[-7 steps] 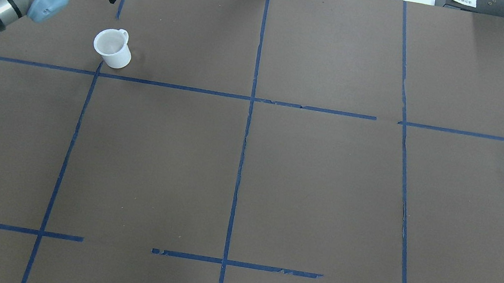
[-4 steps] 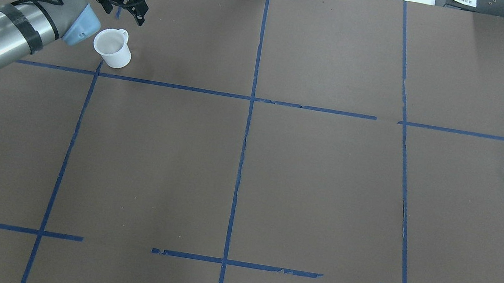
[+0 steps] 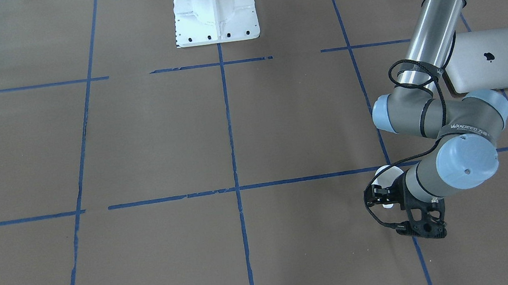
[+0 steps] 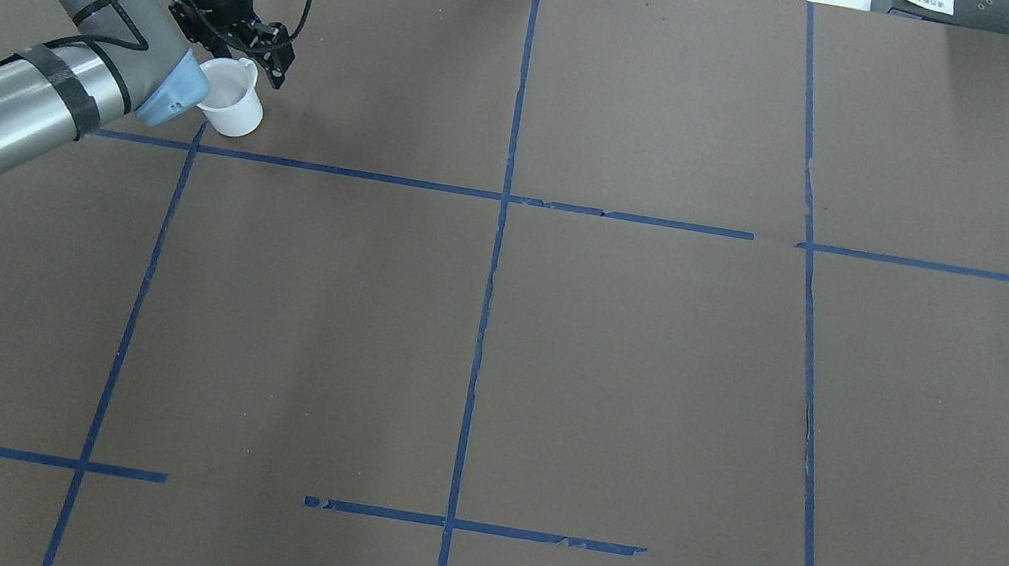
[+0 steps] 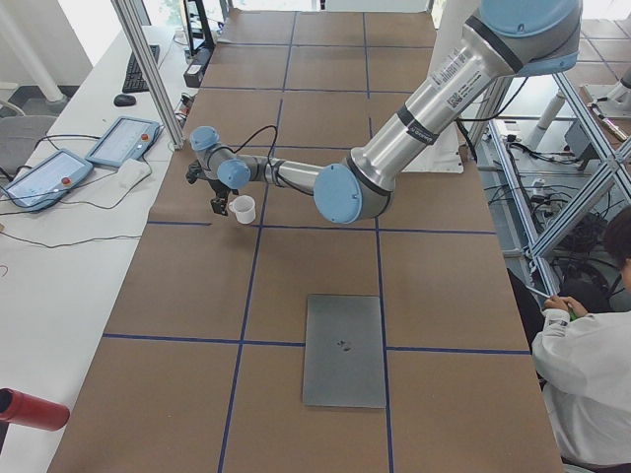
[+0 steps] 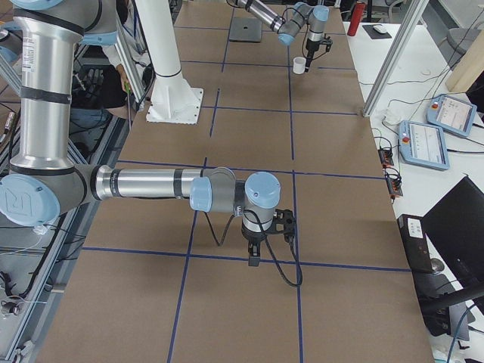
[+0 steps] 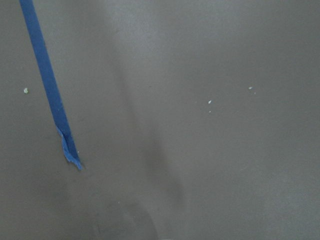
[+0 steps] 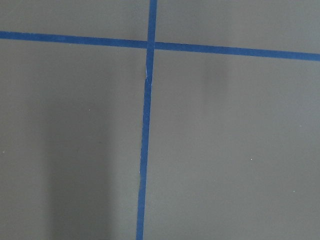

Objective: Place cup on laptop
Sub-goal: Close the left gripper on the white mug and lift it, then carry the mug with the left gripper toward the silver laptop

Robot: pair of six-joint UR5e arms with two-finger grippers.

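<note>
The small white cup [image 4: 231, 106] stands upright on the brown table at the far left, its handle pointing away from the robot. My left gripper [image 4: 269, 55] hangs low at the cup's handle side, its jaws apart and holding nothing; in the front view the left gripper [image 3: 377, 195] partly hides the cup [image 3: 385, 173]. The silver laptop [image 3: 493, 60] lies shut on the near left of the table, apart from the cup, and also shows in the left view [image 5: 343, 350]. My right gripper [image 6: 257, 246] shows only in the right side view, open and holding nothing.
The white robot base plate [image 3: 215, 10] sits at the table's near middle. Blue tape lines [image 4: 499, 221] divide the brown cover. Teach pendants [image 5: 118, 140] and an aluminium post [image 5: 148, 69] stand beyond the far edge. A person [image 5: 592, 365] sits behind the robot.
My left arm has swung right and down toward the cup, bringing the gripper from above and behind it to right beside its handle. The cup and laptop have not moved.
</note>
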